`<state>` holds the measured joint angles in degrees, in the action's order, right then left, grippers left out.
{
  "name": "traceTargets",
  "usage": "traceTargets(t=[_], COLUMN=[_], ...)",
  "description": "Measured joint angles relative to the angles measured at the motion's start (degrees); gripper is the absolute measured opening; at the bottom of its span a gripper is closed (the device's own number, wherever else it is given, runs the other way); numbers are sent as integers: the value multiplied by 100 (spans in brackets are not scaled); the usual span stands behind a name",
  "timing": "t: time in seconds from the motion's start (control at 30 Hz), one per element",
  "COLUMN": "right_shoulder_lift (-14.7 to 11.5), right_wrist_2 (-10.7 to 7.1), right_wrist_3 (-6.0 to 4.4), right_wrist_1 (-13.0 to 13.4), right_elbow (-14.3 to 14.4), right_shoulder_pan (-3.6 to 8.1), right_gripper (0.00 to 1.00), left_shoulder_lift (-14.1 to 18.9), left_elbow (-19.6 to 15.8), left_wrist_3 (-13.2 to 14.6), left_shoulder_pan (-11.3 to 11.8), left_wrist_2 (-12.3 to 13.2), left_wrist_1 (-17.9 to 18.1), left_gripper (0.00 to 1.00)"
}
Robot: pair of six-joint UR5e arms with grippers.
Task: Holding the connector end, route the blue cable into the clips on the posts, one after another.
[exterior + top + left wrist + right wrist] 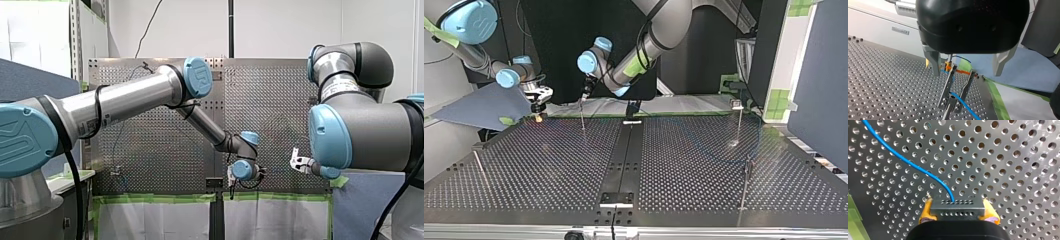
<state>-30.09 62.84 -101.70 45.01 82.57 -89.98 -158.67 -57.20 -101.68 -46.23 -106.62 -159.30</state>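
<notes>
In the top view you see my right gripper hanging over the table's far edge, toward its left corner, yellow tips down. My left gripper sits just above a thin post near that same edge. The blue cable curves faintly across the table's right half.

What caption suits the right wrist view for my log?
My right gripper, yellow-padded, clamps the grey connector; the blue cable curves away from it over the perforated table.
</notes>
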Motion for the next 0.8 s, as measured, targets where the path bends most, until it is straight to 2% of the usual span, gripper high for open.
traceTargets(t=[0.43, 0.57, 0.8], right_shoulder_lift=[11, 14, 16], right_wrist_2=[1, 0, 0], right_wrist_3=[-6, -8, -26], right_wrist_1=[-12, -16, -12], right_elbow=[0, 1, 1], right_shoulder_pan=[7, 22, 36], right_gripper=[0, 0, 0], left_shoulder_lift=[43, 224, 576], left_elbow=[-12, -162, -510], left_wrist_3=[59, 212, 271], left_shoulder_pan=[-66, -136, -198], left_wrist_2=[-63, -119, -163], left_wrist_1=[-126, -190, 88], left_gripper=[100, 100, 100])
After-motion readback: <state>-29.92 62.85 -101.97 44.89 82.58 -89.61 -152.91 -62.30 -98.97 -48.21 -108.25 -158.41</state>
